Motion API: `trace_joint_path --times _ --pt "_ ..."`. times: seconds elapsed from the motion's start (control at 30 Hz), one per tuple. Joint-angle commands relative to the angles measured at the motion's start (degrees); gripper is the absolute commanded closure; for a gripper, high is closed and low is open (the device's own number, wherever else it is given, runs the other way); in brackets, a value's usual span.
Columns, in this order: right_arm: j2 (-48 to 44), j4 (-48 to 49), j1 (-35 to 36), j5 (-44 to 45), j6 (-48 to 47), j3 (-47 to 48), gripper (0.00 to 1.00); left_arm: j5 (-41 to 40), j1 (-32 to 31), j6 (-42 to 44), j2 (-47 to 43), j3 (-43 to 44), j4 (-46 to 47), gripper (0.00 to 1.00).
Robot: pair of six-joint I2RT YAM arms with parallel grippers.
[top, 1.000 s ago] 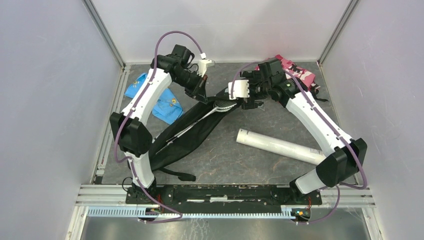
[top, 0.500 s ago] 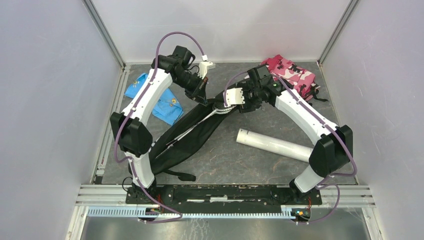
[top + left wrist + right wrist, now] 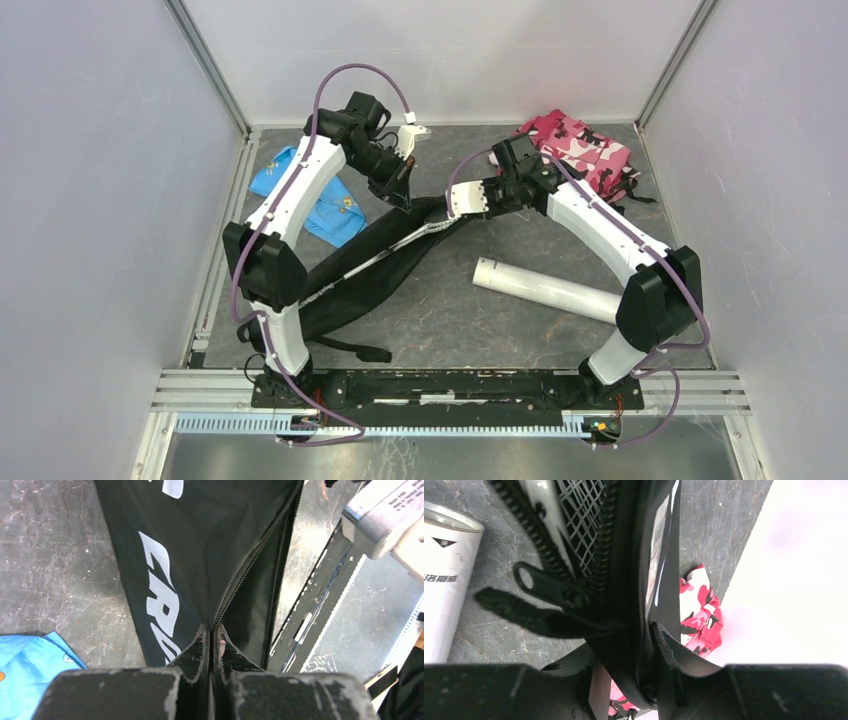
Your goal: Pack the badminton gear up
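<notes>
Clad in white shells on left arm (image 3: 290, 200) and right arm (image 3: 600, 225) alike, with bulky black joint housings (image 3: 262, 272). Looped with purple cables (image 3: 345, 70). Bolted to a black base bar (image 3: 450, 385). Tipped at the left gripper (image 3: 211, 630) with chipped black fingers (image 3: 197, 652).

1. Top view: even, diffuse overhead light. Soft shadows lie beside the arms (image 3: 300, 190) on the grey worktop (image 3: 450, 330). Everything is sharp.
2. Left wrist: bright, flat light. The racket bag (image 3: 210, 545) weave stays crisp, while the left claw (image 3: 211, 632) body is blurred.
3. Right wrist: the wall (image 3: 804, 570) is blown out white. The right claw (image 3: 624, 647) is dark and unfocused.
</notes>
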Motion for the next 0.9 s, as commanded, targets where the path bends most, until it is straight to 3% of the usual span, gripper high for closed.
trace_joint_path --times 0.0,0.2,0.4,0.6,0.77,0.87 --pt "-2.9 -1.8 -0.4 -4.1 0.8 0.0 0.65 -0.7 0.0 2.6 -0.2 4.1 0.4 0.97" --pt "-4.5 -7.2 -1.8 -9.8 2.5 1.5 0.70 -5.8 0.3 2.6 0.6 4.8 3.9 0.88" --pt "-4.2 -10.4 -2.4 -14.7 4.8 1.0 0.75 -4.1 0.3 0.2 1.4 5.6 8.1 0.77" --pt "-3.1 -11.0 -4.3 -19.1 6.5 1.0 0.98 -3.1 0.3 -1.9 1.2 5.9 11.6 0.67" --pt "-2.0 -11.5 -6.5 -24.0 8.7 3.6 1.00 -1.3 0.3 -4.5 -1.1 4.2 14.6 0.55" --pt "-1.3 -12.0 -7.9 -27.1 10.5 5.6 1.00 -0.1 0.3 -8.3 -5.4 -1.8 21.3 0.45"
